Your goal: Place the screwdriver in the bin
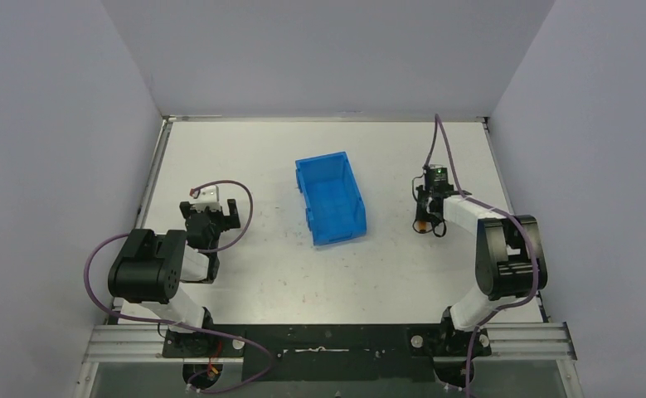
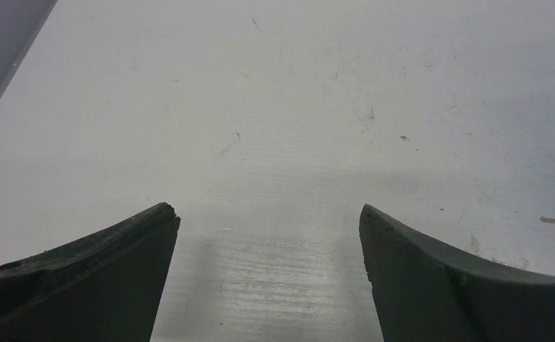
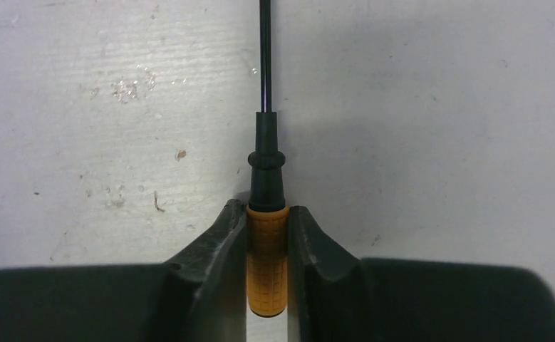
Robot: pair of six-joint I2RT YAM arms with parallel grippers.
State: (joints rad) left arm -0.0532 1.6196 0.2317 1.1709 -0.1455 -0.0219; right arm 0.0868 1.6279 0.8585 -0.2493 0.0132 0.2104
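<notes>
The blue bin [image 1: 331,201] stands in the middle of the table with nothing showing inside it. My right gripper [image 1: 425,217] is low over the table, well to the right of the bin. In the right wrist view it [image 3: 267,214] is shut on the orange handle of the screwdriver [image 3: 267,260], whose thin dark shaft points away from me along the table. A bit of orange [image 1: 423,224] shows at the fingers in the top view. My left gripper [image 1: 211,217] is open and holds nothing, left of the bin; its wrist view [image 2: 268,214] shows only bare table.
The white table [image 1: 402,274] is enclosed by grey walls on the left, back and right. A purple cable loops beside each arm. Both arm bases sit at the near edge.
</notes>
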